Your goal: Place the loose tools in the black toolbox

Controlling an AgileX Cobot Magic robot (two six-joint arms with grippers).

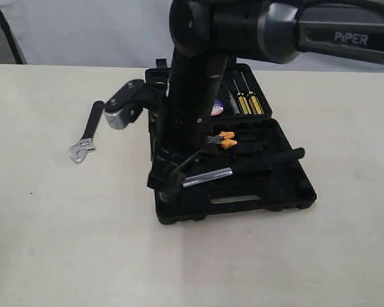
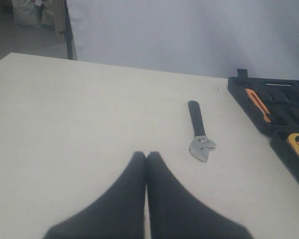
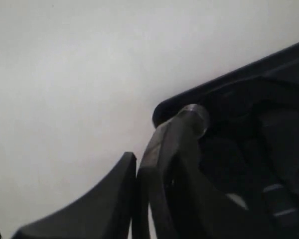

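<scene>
Hammer [image 1: 208,176] lies slantwise across the front half of the black toolbox [image 1: 288,192] in the exterior view, its head end under the right jaws and its black handle running away from them to the box's far side rim; the arm hides those jaws, so their grip cannot be read here; the wrench [image 1: 84,135] lies on the worktop [image 1: 64,243] outside the box, well apart from them; the left jaws are out of this view.

Left wrist view: the left jaws are pressed together and hold nothing; the wrench [image 2: 198,129] lies ahead of their tips, a little off toward the toolbox [image 2: 239,94] and apart from both; its head is nearer the jaws and its handle points away, so its long axis runs roughly along the line of reach; I judge this the nearer arm, and the jaws would have to spread and close across the handle.

Right wrist view: the right jaws stand narrow; a dark curved part with a rounded end, likely the hammer [image 3: 187,124] head, sits hard against them and reaches past their tips over the toolbox [image 3: 249,84] corner; whether they clamp it or merely touch it I cannot tell.
</scene>
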